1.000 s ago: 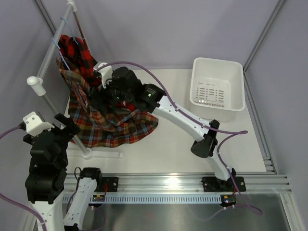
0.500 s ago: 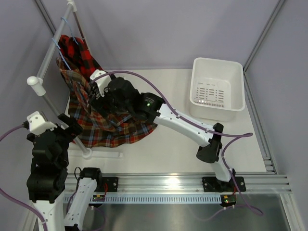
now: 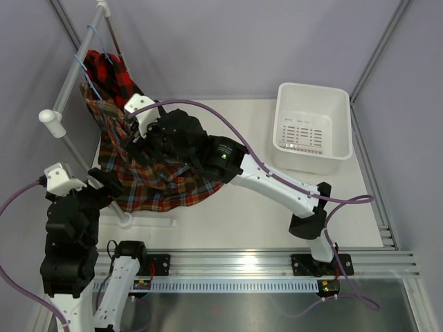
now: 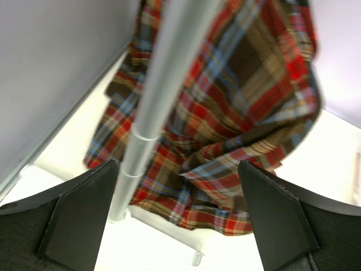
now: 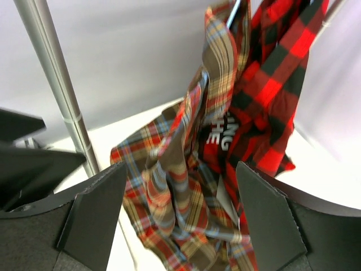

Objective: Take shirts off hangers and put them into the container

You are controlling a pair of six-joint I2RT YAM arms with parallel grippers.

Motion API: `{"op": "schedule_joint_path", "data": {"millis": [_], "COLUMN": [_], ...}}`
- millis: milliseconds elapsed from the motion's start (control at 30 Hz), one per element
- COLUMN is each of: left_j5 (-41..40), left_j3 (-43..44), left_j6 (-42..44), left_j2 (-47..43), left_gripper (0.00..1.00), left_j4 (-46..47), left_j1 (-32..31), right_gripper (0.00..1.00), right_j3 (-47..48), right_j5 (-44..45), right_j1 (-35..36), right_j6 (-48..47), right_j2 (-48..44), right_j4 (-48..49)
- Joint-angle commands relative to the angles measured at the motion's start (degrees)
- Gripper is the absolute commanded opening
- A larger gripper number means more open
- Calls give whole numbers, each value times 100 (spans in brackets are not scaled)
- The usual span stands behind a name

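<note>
Here, the right pincer (image 5: 180,212), spread wide, faces the soft, crumpled plaid shirt (image 5: 169,186), with the red-and-black check shirt (image 5: 271,84) hanging just behind. The left pincer (image 4: 180,220), also spread, frames the smooth rack pole (image 4: 169,73). The white slotted basket (image 3: 311,86) stands well apart.

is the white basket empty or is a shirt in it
Empty: the basket shows only its bare slotted base; the red-and-black shirt and multicolour shirt are at the rack.
</note>
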Motion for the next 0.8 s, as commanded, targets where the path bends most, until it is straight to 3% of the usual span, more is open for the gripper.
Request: {"op": "schedule_joint_path", "data": {"millis": [0, 767], "left_j5": [937, 929], "left_j3": [103, 130], "left_j6": [214, 249], "left_j2": [-154, -462], "left_gripper": [91, 92], "left_j4": [556, 328], "left_j1": [22, 13], "right_gripper": [86, 80], "right_j3": [456, 597], "right_j5": [-131, -140], "right_j1": [-14, -164], "right_j6": [-276, -795], "right_j2": [341, 1123], "right_j4": [32, 857]}}
